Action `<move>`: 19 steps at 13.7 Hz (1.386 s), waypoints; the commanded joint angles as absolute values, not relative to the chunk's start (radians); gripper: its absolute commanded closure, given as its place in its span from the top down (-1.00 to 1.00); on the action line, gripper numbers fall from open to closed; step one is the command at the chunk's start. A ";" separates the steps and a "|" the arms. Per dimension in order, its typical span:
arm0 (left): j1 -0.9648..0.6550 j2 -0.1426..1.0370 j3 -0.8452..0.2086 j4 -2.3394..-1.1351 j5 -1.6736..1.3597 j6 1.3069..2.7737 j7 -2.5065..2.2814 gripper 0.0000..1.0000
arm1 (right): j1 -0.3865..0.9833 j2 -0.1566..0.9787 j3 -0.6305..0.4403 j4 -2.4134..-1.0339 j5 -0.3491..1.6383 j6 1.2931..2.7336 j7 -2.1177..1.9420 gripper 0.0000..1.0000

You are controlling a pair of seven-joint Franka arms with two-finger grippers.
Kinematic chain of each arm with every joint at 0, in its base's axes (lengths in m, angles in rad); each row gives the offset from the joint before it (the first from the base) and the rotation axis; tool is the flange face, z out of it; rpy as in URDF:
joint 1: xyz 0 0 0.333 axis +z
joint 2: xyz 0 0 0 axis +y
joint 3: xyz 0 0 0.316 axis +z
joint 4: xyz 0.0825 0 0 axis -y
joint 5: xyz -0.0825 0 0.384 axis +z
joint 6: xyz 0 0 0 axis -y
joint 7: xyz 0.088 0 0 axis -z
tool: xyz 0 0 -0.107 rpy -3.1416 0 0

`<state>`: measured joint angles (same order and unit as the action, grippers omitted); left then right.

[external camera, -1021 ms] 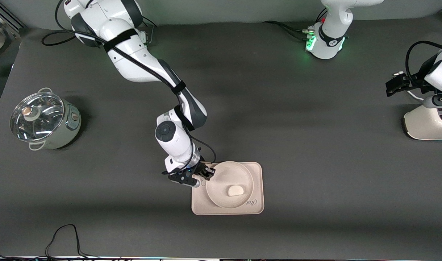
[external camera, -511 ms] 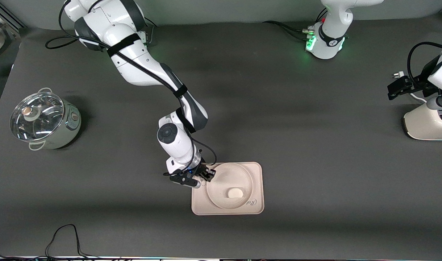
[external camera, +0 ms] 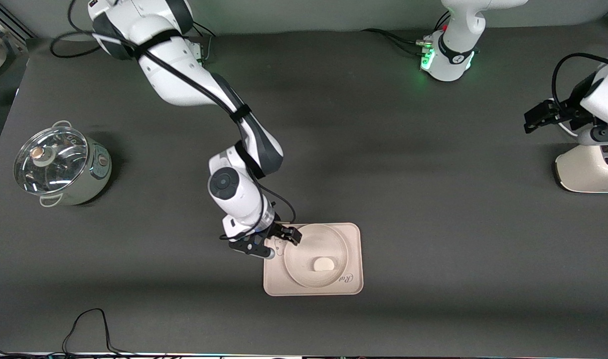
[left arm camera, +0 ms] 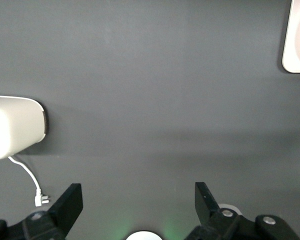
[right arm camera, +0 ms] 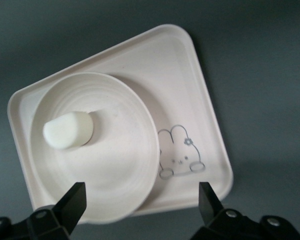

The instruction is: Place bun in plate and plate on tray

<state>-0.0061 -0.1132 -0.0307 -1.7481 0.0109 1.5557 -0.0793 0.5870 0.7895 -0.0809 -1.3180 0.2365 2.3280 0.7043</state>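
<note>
Bun (external camera: 324,263) is sitting in the plate (external camera: 304,244), and plate is sitting on the tray (external camera: 351,234), near the front camera, mid-table. What's just changed: a sec ago our right gripper (external camera: 276,242) was pinching the plate rim at the tray's right-arm end; now its fingers are spread wide w/ nothing between them, and it's lifting off a bit. We're reading that as the release, so both parts of the task are looking done; remaining move is prob. just backing the arm away w/o nudging the rim.

Right wrist view is showing the bun (right arm camera: 68,130) lying in the plate (right arm camera: 125,165) clear of the open fingers, not touching them; the rabbit drawing (right arm camera: 180,151) is showing on the bare tray (right arm camera: 190,75) beside the plate.

Our left gripper (external camera: 535,119) is waiting wide open and empty over the table's left-arm end, by a white appliance (external camera: 588,169). A lidded pot (external camera: 60,164) is standing at the right-arm end, well apart.
</note>
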 commanded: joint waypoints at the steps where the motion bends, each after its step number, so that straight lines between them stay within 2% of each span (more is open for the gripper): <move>1: -0.014 -0.175 -0.025 -1.818 0.002 1.572 -0.089 1.00 | 0.534 0.594 -0.087 -1.361 0.242 2.066 0.677 1.00; 4: -0.015 -0.160 -0.025 -1.810 0.011 1.571 -0.080 1.00 | 0.447 0.422 -0.084 -1.374 0.183 1.802 0.590 1.00; 7: -0.017 -0.155 -0.026 -1.799 0.029 1.586 -0.080 1.00 | 0.342 0.215 -0.083 -1.486 0.181 1.672 0.389 1.00; 9: -0.018 -0.152 -0.026 -1.792 0.029 1.583 -0.080 1.00 | 0.260 0.119 -0.075 -1.540 0.144 1.614 0.246 1.00; 13: -0.018 -0.156 -0.026 -1.784 0.029 1.565 -0.081 1.00 | 0.120 0.035 -0.075 -1.588 0.094 1.559 -0.010 1.00; 19: -0.017 -0.155 -0.026 -1.767 0.028 1.545 -0.083 1.00 | 0.113 0.038 -0.136 -1.595 0.025 1.546 -0.054 1.00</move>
